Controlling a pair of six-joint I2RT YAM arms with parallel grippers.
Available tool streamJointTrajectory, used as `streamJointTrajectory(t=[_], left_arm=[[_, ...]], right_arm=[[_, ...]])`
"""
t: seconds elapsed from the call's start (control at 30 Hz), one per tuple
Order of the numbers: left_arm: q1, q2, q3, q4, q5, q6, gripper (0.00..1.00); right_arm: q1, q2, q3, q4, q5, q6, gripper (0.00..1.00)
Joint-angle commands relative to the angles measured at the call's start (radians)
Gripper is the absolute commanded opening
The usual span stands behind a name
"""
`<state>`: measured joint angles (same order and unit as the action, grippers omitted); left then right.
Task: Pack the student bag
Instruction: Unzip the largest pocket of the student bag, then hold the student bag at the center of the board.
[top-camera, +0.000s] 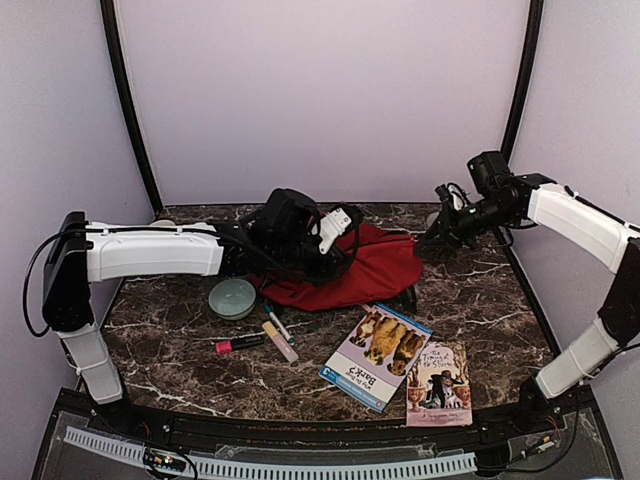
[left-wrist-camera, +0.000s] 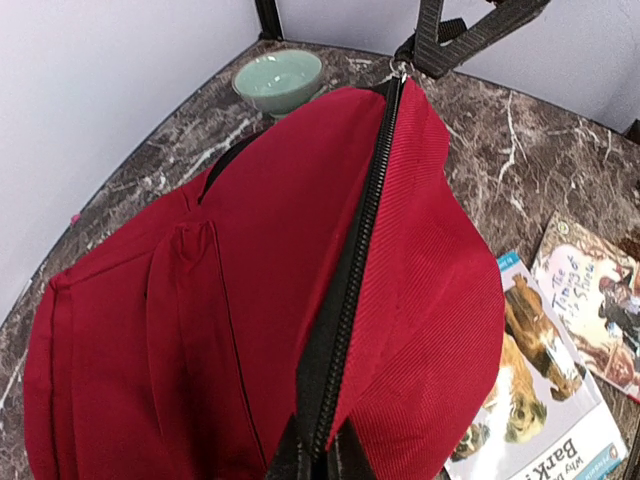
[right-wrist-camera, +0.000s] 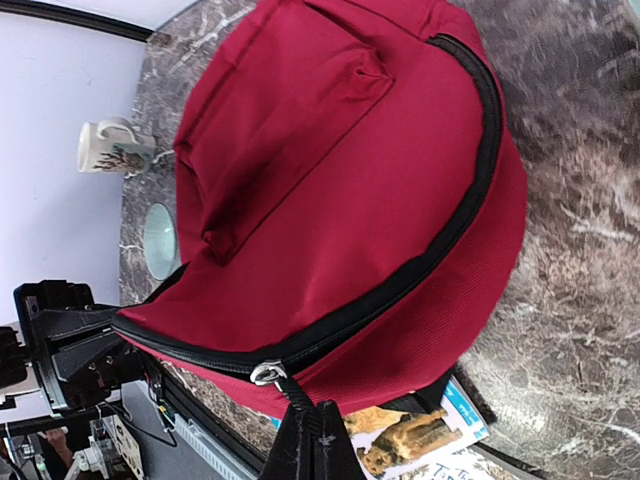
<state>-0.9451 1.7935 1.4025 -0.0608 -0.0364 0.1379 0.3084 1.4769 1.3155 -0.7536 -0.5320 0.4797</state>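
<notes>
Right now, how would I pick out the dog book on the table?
Start at the big red student bag, the largest thing there. On its near side lie two books side by side; the dog book is the left one. Its pale cover shows brown dogs with a blue strip along one edge, while the neighbouring book is tan with a dark figure.

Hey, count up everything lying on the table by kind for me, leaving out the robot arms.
Backpack: 1
Books: 2
Pens and markers: 3
Bowls: 2
Mug: 1
Total: 9
</notes>
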Motion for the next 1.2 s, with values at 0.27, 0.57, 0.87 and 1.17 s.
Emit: streamJointTrajectory(t=[0.27,0.57,0.87,1.17], left_arm=[[0.016,-0.087,-0.158,-0.024,0.041,-0.038,0.0],[0.016,-0.057,-0.111,-0.024,0.032,-0.077,0.42],[0.016,-0.043,-0.043,-0.041,-0.01,-0.118,0.83],[0.004,0.028,0.041,-0.072,0.086,-0.345,0.99]], right_arm=[[-0.015,0.055,-0.027,0.024,0.042,-0.036,0.0],[0.019,0.096,0.006,0.041,0.003,-0.007,0.0],[0.071,0.139,0.009,0.061,0.003,0.009,0.0],[0.077,0.146,-0.003,0.047,0.021,-0.017,0.0]])
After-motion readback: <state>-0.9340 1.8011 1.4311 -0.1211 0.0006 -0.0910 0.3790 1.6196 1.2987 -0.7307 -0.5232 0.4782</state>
